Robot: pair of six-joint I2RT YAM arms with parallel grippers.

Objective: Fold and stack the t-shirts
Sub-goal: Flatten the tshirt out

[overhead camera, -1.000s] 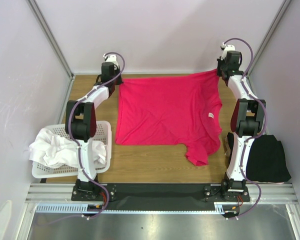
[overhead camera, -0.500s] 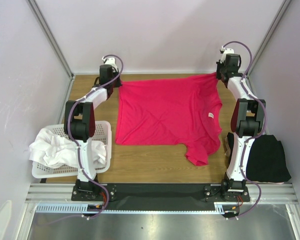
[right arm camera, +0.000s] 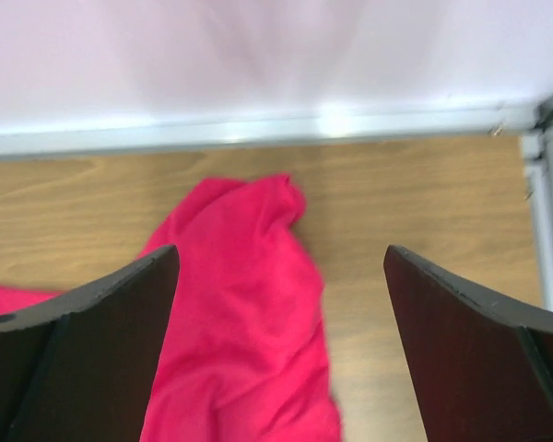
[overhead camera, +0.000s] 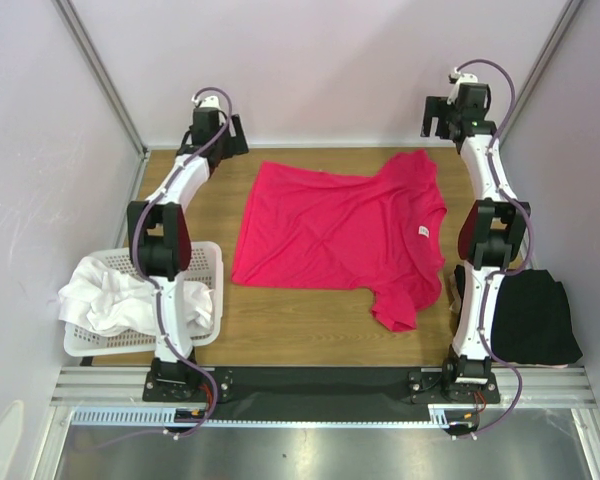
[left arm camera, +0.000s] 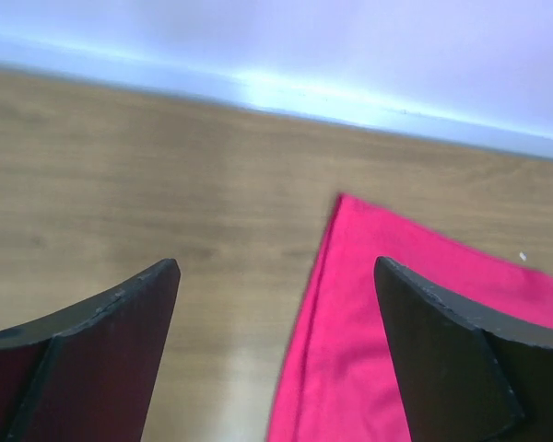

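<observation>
Mid-table: pink shirt (overhead camera: 340, 235) spread out, unfolded | left gripper (left arm camera: 275, 262), right gripper (right arm camera: 281, 249) both gaping, empty, far edge | black shirt (overhead camera: 535, 315) right, seemingly done | white shirts (overhead camera: 110, 295) wait in basket (overhead camera: 216, 262)

Bare desk (overhead camera: 310, 340) strip lay free along the near side, crimson t-shirt (overhead camera: 335, 225) covered the middle, basket (overhead camera: 213, 262) with white t-shirts (overhead camera: 110, 295) blocked near left, black t-shirt (overhead camera: 535, 315) near right, far wall (overhead camera: 330, 70) stood close by gaping left pincer (left arm camera: 276, 272) and right pincer (right arm camera: 281, 253)

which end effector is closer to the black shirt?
Right. Right end effector hangs at the far edge, on the side of the black shirt; left end effector sits far left.
</observation>
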